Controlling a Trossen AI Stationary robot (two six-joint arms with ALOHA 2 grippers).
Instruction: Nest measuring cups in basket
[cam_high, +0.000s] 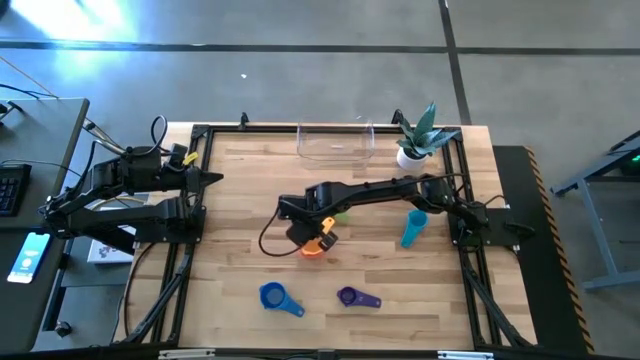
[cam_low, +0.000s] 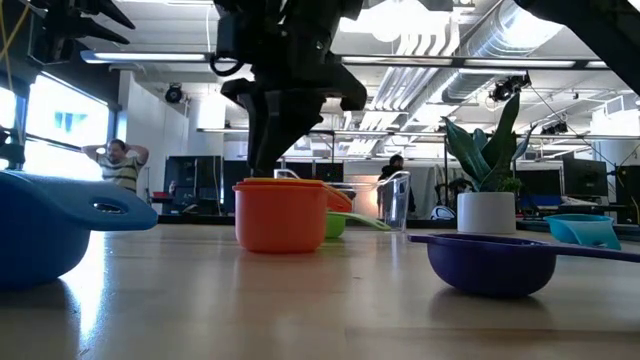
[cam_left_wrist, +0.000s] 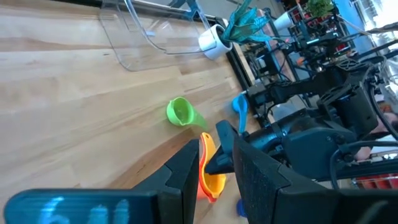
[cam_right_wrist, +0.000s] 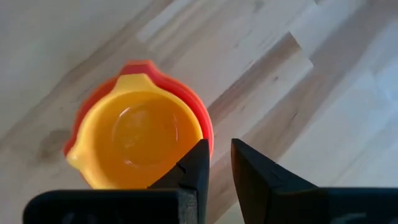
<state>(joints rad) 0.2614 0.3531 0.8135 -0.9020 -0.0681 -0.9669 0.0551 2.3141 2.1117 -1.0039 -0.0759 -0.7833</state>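
Overhead, the basket (cam_high: 335, 143) sits at the table's 12 o'clock edge, holding no cups.
Right gripper (cam_right_wrist: 216, 163), fingers slightly apart, hangs above the yellow cup (cam_right_wrist: 142, 138) nested in the orange cup (cam_high: 312, 247) mid-table; left gripper (cam_high: 208, 178), apart, waits at 9 o'clock.

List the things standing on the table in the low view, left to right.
Blue measuring cup → orange measuring cup → green measuring cup → purple measuring cup → white plant pot → light blue measuring cup.

Six measuring cups (cam_high: 272, 297), one basket (cam_high: 335, 142), one plant pot (cam_high: 412, 155), two arms (cam_high: 375, 192)
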